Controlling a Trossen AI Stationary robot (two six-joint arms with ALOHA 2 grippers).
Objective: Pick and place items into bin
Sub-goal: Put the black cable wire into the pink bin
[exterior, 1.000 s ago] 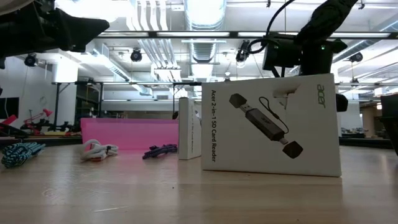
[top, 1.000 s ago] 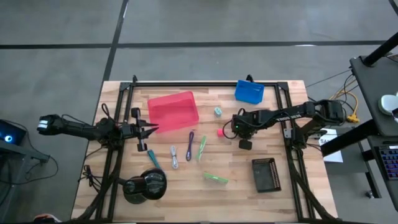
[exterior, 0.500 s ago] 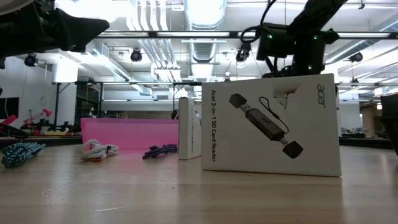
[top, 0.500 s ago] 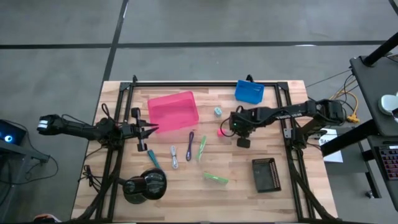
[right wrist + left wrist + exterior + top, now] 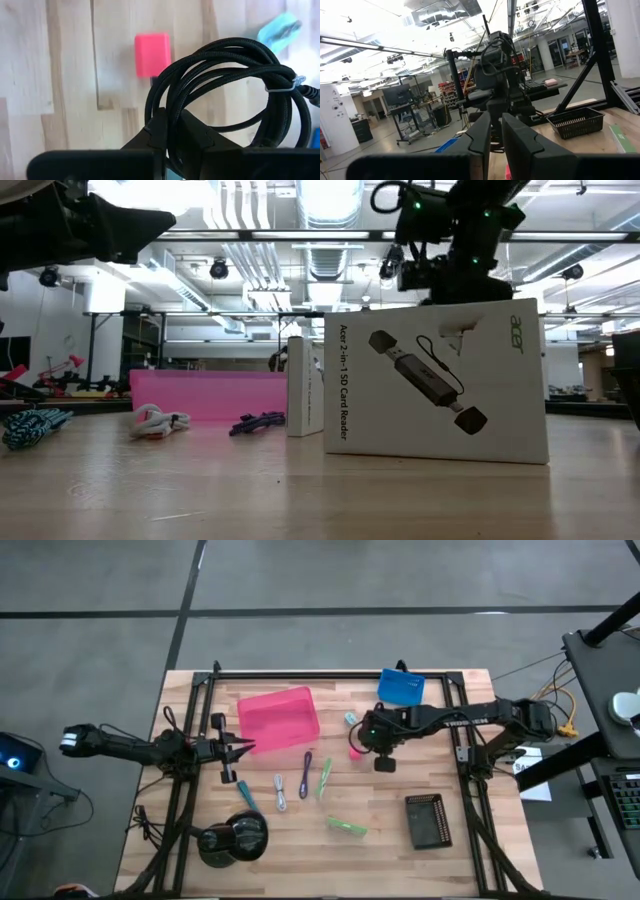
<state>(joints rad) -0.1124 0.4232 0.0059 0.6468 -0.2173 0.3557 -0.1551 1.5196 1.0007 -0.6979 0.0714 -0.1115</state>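
My right gripper (image 5: 374,747) (image 5: 172,134) is shut on the black coiled cable (image 5: 384,762) (image 5: 225,90), held above the table just right of the pink cube (image 5: 353,752) (image 5: 152,54). The pale teal cube (image 5: 350,719) lies farther back. Left of them stands the pink bin (image 5: 278,718). On the wood are the purple cord (image 5: 307,773), grey cord (image 5: 280,792), thin green-sided box (image 5: 325,778), teal cord (image 5: 245,796) and green packet (image 5: 346,826). My left gripper (image 5: 242,748) (image 5: 501,137) waits shut beside the bin's left side, touching nothing. My right gripper pinches several strands of the cable's coil (image 5: 169,117) between its two fingers, at one side of the loop. The fingers come from above, slanting steeply down. The coil is lifted clear of the table and spreads out sideways from the fingers, bound by a small clear tie (image 5: 282,82).
A blue bin (image 5: 401,687) stands at the far edge and a black mesh basket (image 5: 427,820) at the near right. A big black round object (image 5: 233,838) sits near left. In the low view, two cardboard boxes (image 5: 435,380) hide the table's middle.
My right gripper has risen with the cable and moved toward the table's left and slightly toward its far edge, rolling a little. The cable has come up with it, over the spot beside the pink cube.
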